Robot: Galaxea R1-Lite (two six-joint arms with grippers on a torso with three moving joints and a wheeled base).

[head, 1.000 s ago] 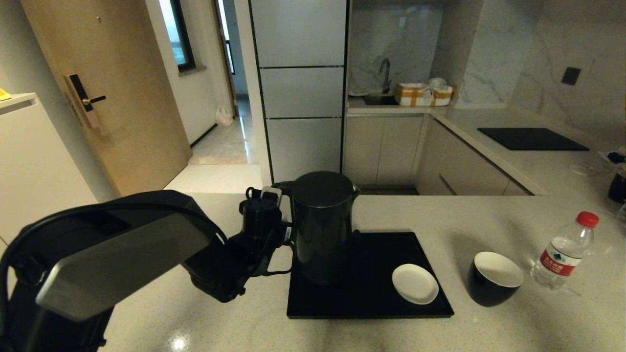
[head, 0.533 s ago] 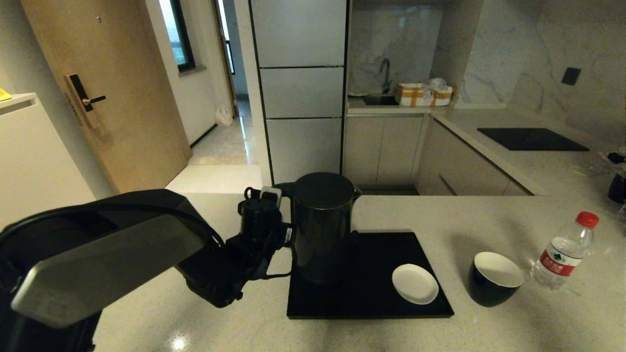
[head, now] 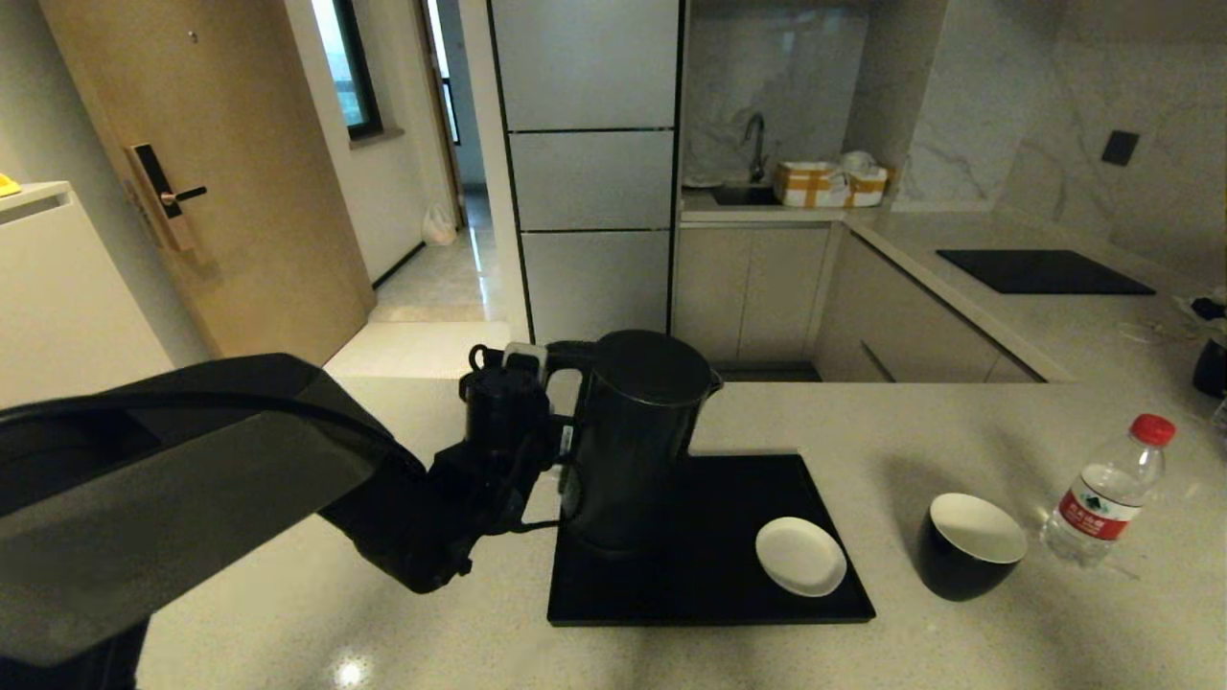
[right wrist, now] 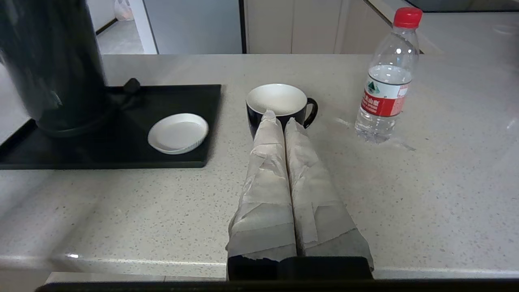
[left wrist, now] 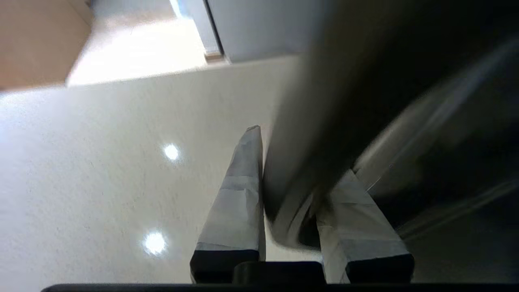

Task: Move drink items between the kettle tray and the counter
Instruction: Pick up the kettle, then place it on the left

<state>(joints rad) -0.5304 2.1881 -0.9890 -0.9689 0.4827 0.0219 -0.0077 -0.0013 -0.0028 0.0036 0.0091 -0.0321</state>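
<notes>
The left gripper [left wrist: 290, 194] pinches the kettle [head: 637, 436] handle, kettle tilted on the tray [head: 709, 589]; cup [head: 970, 544] and bottle [head: 1102, 498] wait right of it. The right gripper [right wrist: 280, 117] is pressed together, idle.

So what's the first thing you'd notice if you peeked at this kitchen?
The tall black kettle at the left end of the black tray, leaning a bit, with the left tool clamped on its handle. Next, the bottle with its bright red cap, standing on the pale counter to the right, beside the black cup. A little white saucer lies on the tray.
</notes>
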